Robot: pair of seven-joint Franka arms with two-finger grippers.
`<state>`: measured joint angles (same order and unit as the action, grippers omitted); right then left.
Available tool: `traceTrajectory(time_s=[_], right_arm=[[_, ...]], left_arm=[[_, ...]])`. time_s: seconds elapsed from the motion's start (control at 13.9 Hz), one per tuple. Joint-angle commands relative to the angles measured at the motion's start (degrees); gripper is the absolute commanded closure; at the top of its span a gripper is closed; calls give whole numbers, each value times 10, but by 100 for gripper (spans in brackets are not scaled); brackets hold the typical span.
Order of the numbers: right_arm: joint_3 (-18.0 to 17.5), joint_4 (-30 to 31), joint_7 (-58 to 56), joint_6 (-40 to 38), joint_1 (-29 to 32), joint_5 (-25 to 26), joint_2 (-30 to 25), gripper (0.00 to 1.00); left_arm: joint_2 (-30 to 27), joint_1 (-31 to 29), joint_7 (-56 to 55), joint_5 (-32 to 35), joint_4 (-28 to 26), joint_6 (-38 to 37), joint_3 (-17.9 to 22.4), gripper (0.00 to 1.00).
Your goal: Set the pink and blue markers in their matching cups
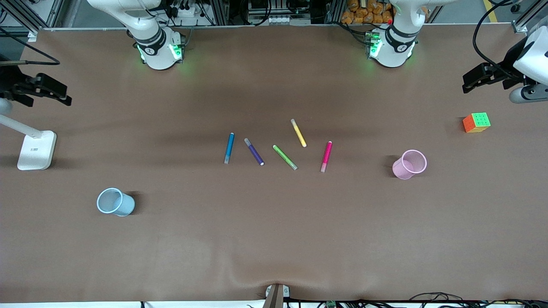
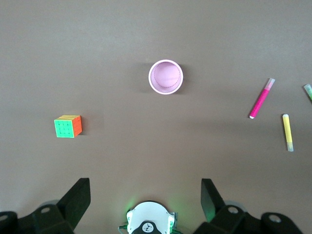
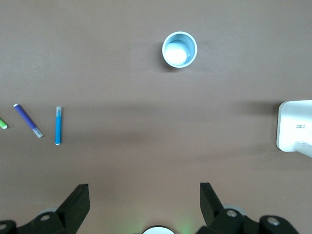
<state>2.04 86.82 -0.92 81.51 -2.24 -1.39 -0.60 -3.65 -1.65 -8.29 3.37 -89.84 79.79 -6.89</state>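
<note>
At mid-desk (image 1: 274, 239): five markers lying flat in a loose row, the blue marker (image 1: 229, 147) at the right arm's end, the pink marker (image 1: 326, 156) at the left arm's end, purple, green and yellow between. Each target thus lies on its own cup's side: blue cup (image 1: 115, 202) and pink cup (image 1: 409, 164), both upright and empty. Left claw (image 2: 146, 195) and right claw (image 3: 145, 197), fingers apart and holding nothing, wait raised at the desk's ends.
</note>
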Motion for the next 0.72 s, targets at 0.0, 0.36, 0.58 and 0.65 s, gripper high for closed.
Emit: traceTrajectory(time_s=[0.0, 0.36, 0.58, 0.65], right_arm=[[2, -9, 0, -2, -17, -18, 23, 0], [2, -10, 1, 1, -58, -54, 86, 0], [2, -10, 1, 40, -93, -56, 135, 0], [2, -10, 1, 57, -96, -61, 148, 0]], left_arm=[[7, -5, 12, 6, 19, -14, -4, 0], [9, -2, 11, 5, 19, -14, -4, 0], [10, -2, 11, 5, 19, -14, -4, 0], [10, -2, 10, 5, 19, -13, -4, 0]])
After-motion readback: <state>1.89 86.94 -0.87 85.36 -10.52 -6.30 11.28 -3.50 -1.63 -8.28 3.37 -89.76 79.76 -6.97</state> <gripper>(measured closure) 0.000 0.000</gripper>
